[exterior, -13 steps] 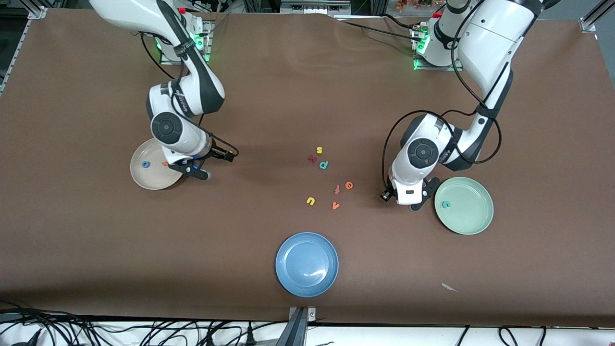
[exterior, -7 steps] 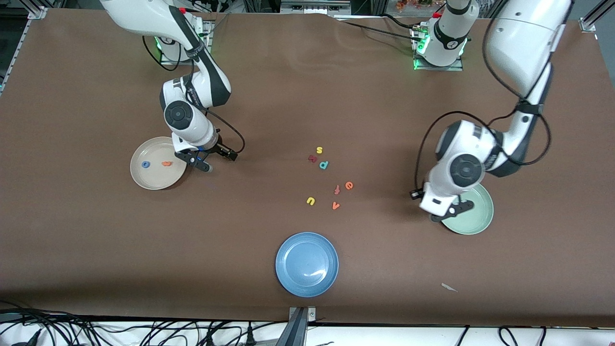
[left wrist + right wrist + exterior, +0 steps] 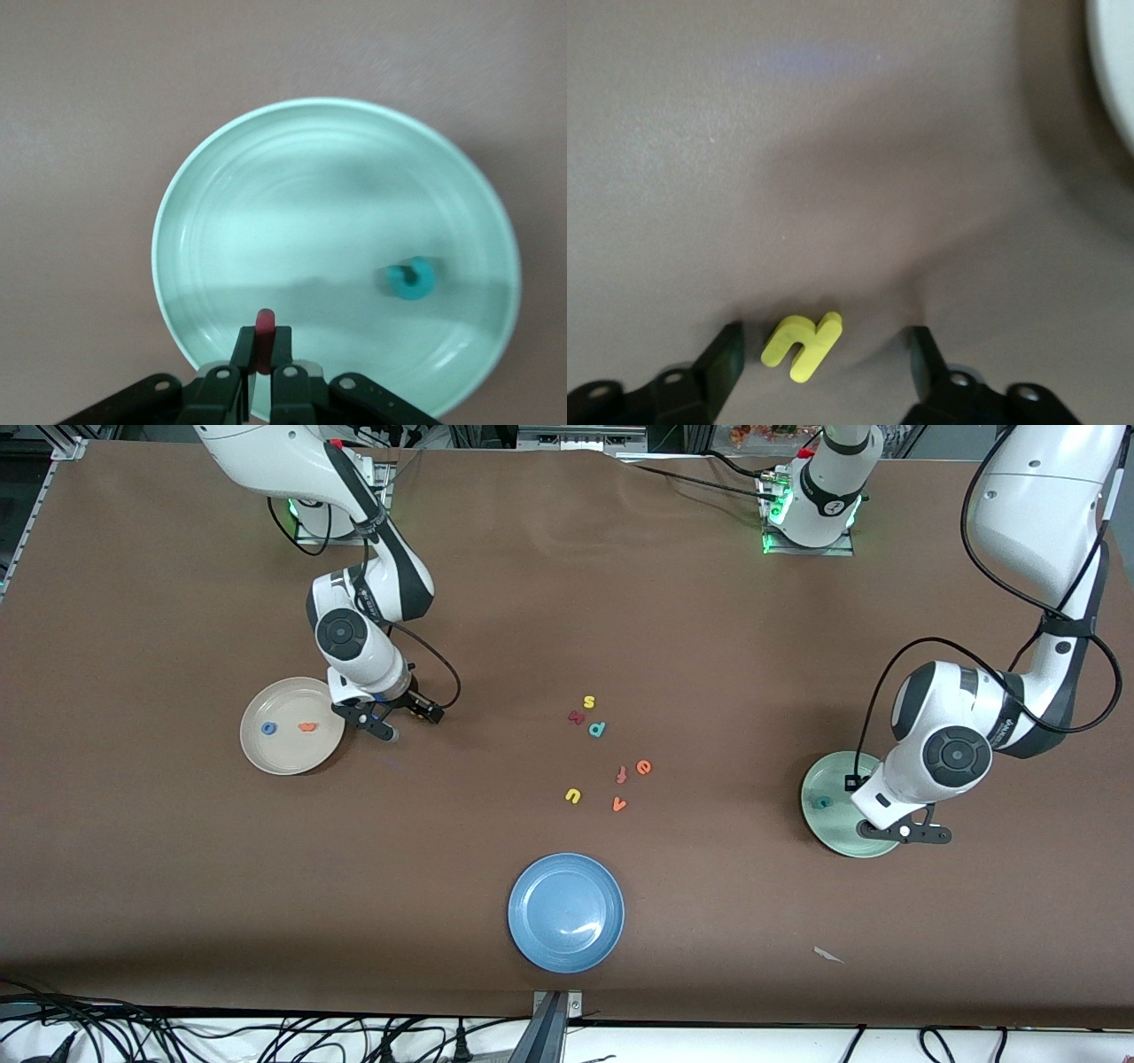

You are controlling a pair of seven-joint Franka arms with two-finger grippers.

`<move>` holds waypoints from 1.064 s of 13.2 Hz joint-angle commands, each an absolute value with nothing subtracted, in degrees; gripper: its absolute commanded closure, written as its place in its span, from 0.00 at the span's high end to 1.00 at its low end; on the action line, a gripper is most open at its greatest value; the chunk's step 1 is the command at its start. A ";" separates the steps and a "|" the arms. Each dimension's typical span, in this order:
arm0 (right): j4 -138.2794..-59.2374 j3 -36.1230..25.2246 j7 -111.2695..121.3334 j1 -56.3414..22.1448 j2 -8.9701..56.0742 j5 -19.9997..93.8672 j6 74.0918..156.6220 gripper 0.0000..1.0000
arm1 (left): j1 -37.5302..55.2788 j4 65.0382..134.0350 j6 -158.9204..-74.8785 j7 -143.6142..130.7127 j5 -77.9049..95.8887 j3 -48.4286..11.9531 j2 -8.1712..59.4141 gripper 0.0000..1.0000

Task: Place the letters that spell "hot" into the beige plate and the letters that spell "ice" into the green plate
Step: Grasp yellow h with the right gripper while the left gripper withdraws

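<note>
Left wrist view: left gripper (image 3: 263,354) pinches red i (image 3: 264,324) over green plate (image 3: 221,168), i mostly hidden. Right gripper (image 3: 819,354) gapes around yellow h (image 3: 802,343) beside beige plate (image 3: 257,757); its fingertips in view.

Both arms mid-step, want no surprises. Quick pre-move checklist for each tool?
1. Left tool shut on the dark red i: ok.
2. Left tool over the green plate for release: ok.
3. Teal c already in the green plate, apart from the i: ok.
4. Yellow h between the right tool fingers: ok, jaws open, not gripping.
5. Blue o and orange t in the beige plate: ok.
6. Orange e in the green plate: not ok, on the table.
</note>
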State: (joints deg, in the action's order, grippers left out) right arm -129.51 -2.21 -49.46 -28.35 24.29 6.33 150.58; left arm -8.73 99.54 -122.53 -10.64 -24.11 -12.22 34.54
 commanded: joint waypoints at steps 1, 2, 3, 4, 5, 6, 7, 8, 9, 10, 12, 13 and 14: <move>-129.99 -2.20 -50.45 -28.83 24.52 6.50 151.70 0.68 | -8.97 99.40 -123.13 -10.10 -25.50 -13.09 35.86 1.00; -129.99 -2.20 -50.45 -28.83 24.87 6.42 151.70 0.58 | -8.53 99.23 -123.05 -10.28 -25.14 -13.36 35.42 1.00; -129.90 -2.20 -50.36 -28.83 25.05 6.42 151.70 0.46 | -7.92 98.71 -122.61 -10.46 -25.05 -13.71 35.42 1.00; -129.90 -2.20 -50.36 -28.83 25.14 6.42 151.61 0.35 | -7.48 98.44 -122.43 -10.81 -24.79 -13.97 35.33 1.00; -129.82 -2.20 -50.36 -28.83 25.14 6.42 151.52 0.28 | -6.69 98.44 -122.43 -11.85 -23.92 -14.15 35.16 1.00; -129.73 -2.20 -50.36 -28.83 25.14 6.42 151.44 0.22 | -5.46 98.35 -122.43 -13.26 -23.21 -14.93 35.16 1.00; -129.55 -2.20 -50.27 -28.83 25.05 6.42 151.26 0.19 | -3.80 98.26 -122.61 -16.66 -23.03 -15.38 35.33 1.00; -129.20 -2.28 -49.84 -28.83 24.79 6.42 151.17 0.19 | -1.60 98.26 -122.61 -20.96 -22.94 -15.47 35.33 1.00; -128.85 -2.29 -49.66 -28.83 24.00 6.42 150.30 0.19 | 0.59 98.26 -122.61 -25.01 -22.07 -15.56 35.42 1.00; -127.37 -2.46 -49.57 -28.83 22.78 6.42 146.55 0.19 | 2.01 98.26 -122.61 -27.05 -18.67 -15.56 35.59 1.00; -120.80 -4.03 -48.44 -28.74 21.10 5.63 134.02 0.17 | 5.78 98.26 -122.61 -27.51 -12.07 -15.56 35.59 1.00; -116.93 -6.13 -45.82 -28.74 20.57 5.63 126.38 0.17 | 6.67 97.39 -122.69 -27.77 -9.08 -15.56 35.94 1.00; -114.02 -8.50 -41.53 -28.74 20.48 5.62 120.12 0.17 | 8.42 96.77 -122.70 -27.95 -6.27 -15.56 36.38 1.00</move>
